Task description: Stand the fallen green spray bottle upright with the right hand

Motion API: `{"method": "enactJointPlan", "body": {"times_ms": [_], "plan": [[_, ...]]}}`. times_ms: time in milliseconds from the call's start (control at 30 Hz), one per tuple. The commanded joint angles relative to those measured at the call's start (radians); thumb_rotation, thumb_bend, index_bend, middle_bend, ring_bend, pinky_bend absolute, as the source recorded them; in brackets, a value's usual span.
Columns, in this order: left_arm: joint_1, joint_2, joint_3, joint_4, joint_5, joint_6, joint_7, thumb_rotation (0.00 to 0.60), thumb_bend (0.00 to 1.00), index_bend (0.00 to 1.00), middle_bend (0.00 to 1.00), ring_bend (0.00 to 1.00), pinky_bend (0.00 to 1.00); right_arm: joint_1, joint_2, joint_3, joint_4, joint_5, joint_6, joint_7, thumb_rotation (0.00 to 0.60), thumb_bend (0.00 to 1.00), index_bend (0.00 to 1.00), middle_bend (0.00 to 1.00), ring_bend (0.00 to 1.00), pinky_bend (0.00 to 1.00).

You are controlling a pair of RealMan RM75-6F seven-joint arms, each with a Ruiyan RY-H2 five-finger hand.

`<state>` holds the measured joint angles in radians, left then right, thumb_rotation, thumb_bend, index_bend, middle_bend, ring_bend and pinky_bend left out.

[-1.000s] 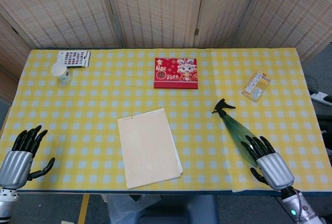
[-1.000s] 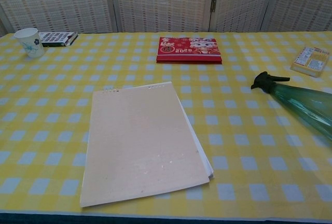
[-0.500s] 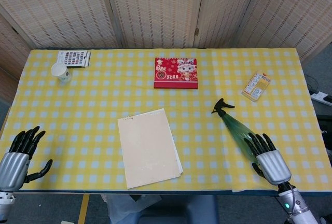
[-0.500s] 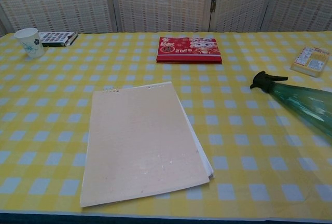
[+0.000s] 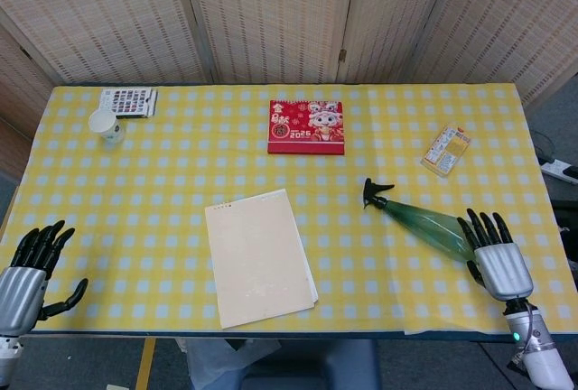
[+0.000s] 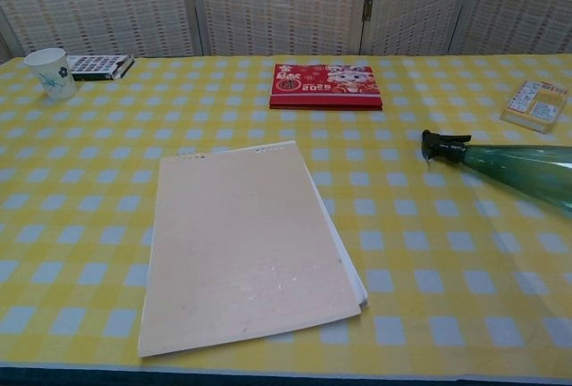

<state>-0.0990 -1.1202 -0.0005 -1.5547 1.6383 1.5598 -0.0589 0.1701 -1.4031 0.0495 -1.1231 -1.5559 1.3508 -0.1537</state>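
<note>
While lying flat, green spray bottle (image 5: 424, 221), translucent body, black nozzle.

Bare yellow checked tablecloth (image 5: 361, 255) surrounds the fallen green plastic spray bottle (image 5: 424, 219); the orange snack packet (image 5: 446, 151) lies behind, the cream paper notepad (image 5: 259, 256) well apart

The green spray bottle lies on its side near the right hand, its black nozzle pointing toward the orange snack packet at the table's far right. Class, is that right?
Not quite. The green spray bottle does lie fallen by the right hand, but the head view shows its black nozzle pointing left, toward the notepad.
</note>
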Motion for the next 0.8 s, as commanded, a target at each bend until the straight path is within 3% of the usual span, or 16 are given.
{"method": "enactJointPlan", "body": {"times_ms": [33, 200, 300, 467, 600, 800], "plan": [[-0.002, 0.0, 0.0, -0.001, -0.003, -0.006, 0.0, 0.111, 0.38, 0.05, 0.05, 0.02, 0.0, 0.044, -0.011, 0.038, 0.061, 0.036, -0.049, 0.032, 0.6, 0.39, 0.0, 0.0, 0.0, 0.0], [0.001, 0.001, -0.001, -0.008, -0.007, -0.002, 0.008, 0.108, 0.38, 0.06, 0.06, 0.02, 0.0, 0.084, -0.015, 0.061, 0.113, 0.048, -0.067, 0.054, 0.6, 0.39, 0.0, 0.0, 0.0, 0.0], [0.003, 0.003, 0.0, -0.009, -0.008, -0.001, 0.007, 0.111, 0.38, 0.06, 0.06, 0.02, 0.0, 0.089, 0.013, 0.064, 0.083, 0.059, -0.081, 0.088, 0.6, 0.39, 0.0, 0.0, 0.0, 0.0], [0.004, 0.005, -0.001, -0.011, -0.008, 0.001, 0.007, 0.11, 0.38, 0.06, 0.06, 0.02, 0.0, 0.096, 0.145, 0.043, -0.133, 0.097, -0.195, 0.236, 0.6, 0.39, 0.0, 0.0, 0.0, 0.0], [0.005, 0.004, -0.002, -0.012, -0.005, 0.005, 0.009, 0.113, 0.38, 0.05, 0.06, 0.03, 0.0, 0.107, 0.211, 0.065, -0.301, 0.153, -0.239, 0.292, 0.6, 0.38, 0.0, 0.0, 0.0, 0.0], [0.01, 0.0, -0.01, -0.011, -0.014, 0.015, 0.017, 0.123, 0.38, 0.04, 0.07, 0.03, 0.0, 0.162, 0.276, 0.121, -0.509, 0.322, -0.304, 0.085, 0.6, 0.37, 0.0, 0.0, 0.0, 0.0]]}}
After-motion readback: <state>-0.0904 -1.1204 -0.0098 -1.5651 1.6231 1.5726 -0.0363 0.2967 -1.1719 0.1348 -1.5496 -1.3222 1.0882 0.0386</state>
